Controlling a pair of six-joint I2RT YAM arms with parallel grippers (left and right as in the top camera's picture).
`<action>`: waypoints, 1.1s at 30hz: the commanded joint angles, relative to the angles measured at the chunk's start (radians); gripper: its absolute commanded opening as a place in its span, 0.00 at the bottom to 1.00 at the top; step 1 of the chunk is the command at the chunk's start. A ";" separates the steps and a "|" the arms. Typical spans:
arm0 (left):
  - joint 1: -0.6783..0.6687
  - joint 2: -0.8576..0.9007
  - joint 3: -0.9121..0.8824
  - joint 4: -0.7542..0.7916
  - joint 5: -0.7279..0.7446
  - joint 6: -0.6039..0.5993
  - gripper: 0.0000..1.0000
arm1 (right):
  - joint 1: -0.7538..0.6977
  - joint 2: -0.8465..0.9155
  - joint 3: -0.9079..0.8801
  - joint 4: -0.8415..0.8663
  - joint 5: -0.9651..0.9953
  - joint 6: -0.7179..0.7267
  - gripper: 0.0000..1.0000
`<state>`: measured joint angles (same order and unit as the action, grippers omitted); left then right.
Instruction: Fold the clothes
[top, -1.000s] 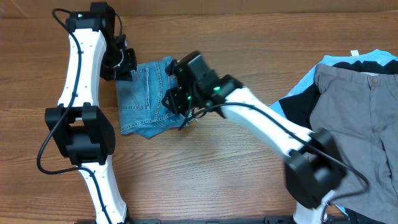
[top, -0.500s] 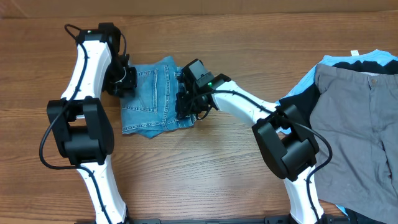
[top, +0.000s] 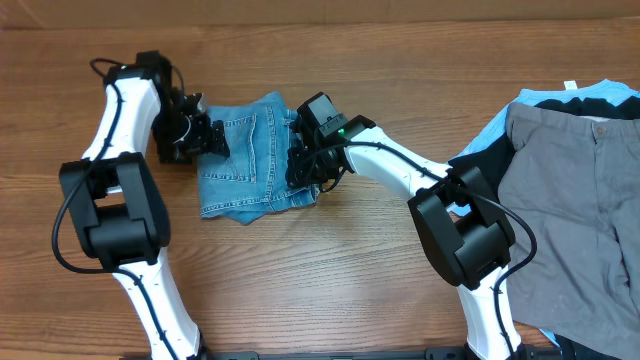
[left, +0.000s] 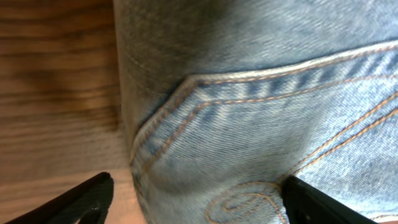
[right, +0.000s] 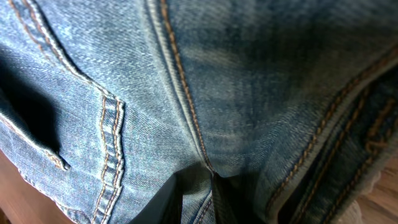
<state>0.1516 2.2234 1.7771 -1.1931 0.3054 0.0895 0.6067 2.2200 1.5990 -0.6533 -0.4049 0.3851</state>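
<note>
Folded blue denim shorts (top: 250, 155) lie on the wooden table (top: 330, 270), left of centre. My left gripper (top: 207, 140) stands open at their left edge, straddling the hem without holding it. In the left wrist view the denim (left: 249, 93) with its pocket stitching runs between the spread black fingertips (left: 81, 199), and my left gripper (left: 196, 205) is wide apart. My right gripper (top: 303, 165) is shut on the right edge of the shorts. In the right wrist view the denim (right: 186, 74) fills the frame, and my right gripper (right: 214, 199) pinches a fold of it.
A pile of clothes sits at the right edge of the table: grey shorts (top: 580, 200) on top, a light blue garment (top: 495, 130) and a black one (top: 480, 175) beneath. Both arms' bases stand along the near edge.
My left gripper has opened, let go of the denim and come down. My right gripper has closed on the right edge of the shorts, which shifted a little.
</note>
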 joint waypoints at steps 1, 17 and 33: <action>0.049 -0.011 -0.067 0.019 0.186 0.143 0.93 | -0.015 0.065 -0.040 -0.047 0.058 0.004 0.21; -0.030 -0.011 -0.380 0.261 0.425 0.296 0.25 | -0.019 0.058 -0.029 -0.043 -0.027 0.009 0.21; 0.135 -0.012 0.098 0.124 0.533 0.031 0.04 | -0.119 -0.349 0.087 -0.366 -0.004 -0.105 0.24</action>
<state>0.2176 2.2284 1.7363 -1.0977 0.7479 0.2390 0.5159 1.9945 1.6428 -1.0042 -0.4206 0.3058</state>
